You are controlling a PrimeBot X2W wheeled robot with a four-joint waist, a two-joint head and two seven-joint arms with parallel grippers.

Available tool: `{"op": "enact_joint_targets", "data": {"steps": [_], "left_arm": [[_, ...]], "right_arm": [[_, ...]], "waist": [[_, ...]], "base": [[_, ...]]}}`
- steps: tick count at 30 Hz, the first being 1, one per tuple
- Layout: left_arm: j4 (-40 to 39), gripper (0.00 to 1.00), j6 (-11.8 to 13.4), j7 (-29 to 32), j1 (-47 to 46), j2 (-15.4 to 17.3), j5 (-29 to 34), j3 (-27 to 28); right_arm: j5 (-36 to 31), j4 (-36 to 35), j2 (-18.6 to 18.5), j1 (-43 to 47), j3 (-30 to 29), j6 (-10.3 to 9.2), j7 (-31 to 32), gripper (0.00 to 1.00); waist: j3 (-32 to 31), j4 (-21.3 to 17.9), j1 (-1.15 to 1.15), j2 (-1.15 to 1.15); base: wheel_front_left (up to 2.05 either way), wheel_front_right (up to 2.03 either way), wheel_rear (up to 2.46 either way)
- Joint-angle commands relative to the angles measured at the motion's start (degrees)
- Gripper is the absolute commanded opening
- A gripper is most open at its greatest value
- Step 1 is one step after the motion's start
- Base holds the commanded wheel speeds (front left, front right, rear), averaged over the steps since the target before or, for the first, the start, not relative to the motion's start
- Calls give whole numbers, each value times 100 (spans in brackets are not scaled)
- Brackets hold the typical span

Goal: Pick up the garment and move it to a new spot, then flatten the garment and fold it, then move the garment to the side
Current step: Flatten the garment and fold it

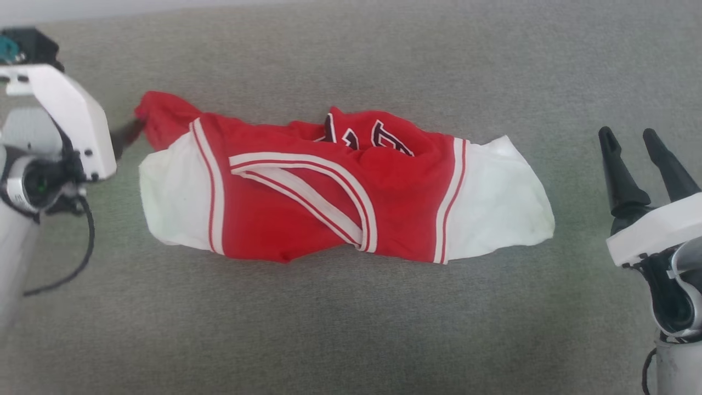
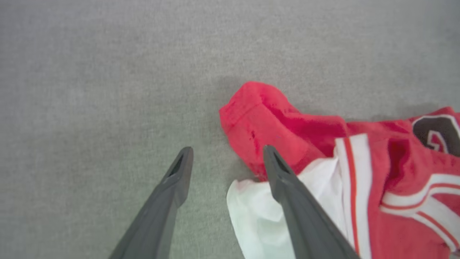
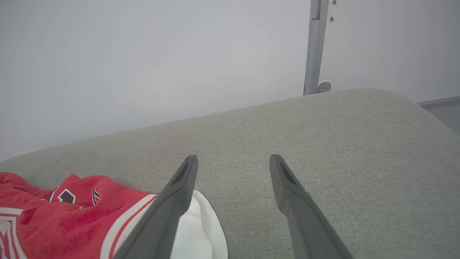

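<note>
Left gripper (image 2: 227, 149) and right gripper (image 1: 627, 133) gape empty — the red garment (image 1: 307, 219) looks soft and limp, best pinched at its white ends.

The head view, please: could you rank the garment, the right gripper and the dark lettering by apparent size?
1. garment, by far.
2. right gripper, though it may sit nearer the camera.
3. dark lettering, partly hidden in folds.
</note>
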Motion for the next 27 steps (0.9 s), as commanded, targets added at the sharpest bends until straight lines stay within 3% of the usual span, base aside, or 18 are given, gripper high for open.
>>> {"op": "enact_joint_targets", "data": {"steps": [1, 12, 23, 24, 25, 27], "left_arm": [[-122, 100, 79, 130, 169, 27, -63, -17], [-1420, 100, 788, 713, 1396, 201, -385, -38], [-1270, 100, 1118, 800, 1942, 50, -483, -152], [-1244, 67, 1072, 829, 1980, 37, -497, -185], [-1187, 0, 1093, 875, 2029, -3, -580, -175], [-1161, 0, 1046, 950, 2112, -39, -667, -196]], "right_arm": [[-22, -52, -1, 20, -40, -4, 26, 100], [-12, -221, 15, 3, -70, -4, 145, 100], [6, -221, 12, -87, -35, -4, 158, 100], [6, -214, 10, -90, -36, -4, 161, 100], [5, -203, 9, -88, -36, -4, 170, 100], [9, -187, 4, -85, -35, -4, 193, 100]], "waist": [[-50, 70, 0, 0], [20, 208, 0, 0], [165, 122, 0, 0], [170, 112, 0, 0], [171, 105, 0, 0], [162, 95, 0, 0]], "base": [[0, 0, 0], [0, 0, 0], [0, 0, 0], [0, 0, 0], [0, 0, 0], [0, 0, 0]]}}
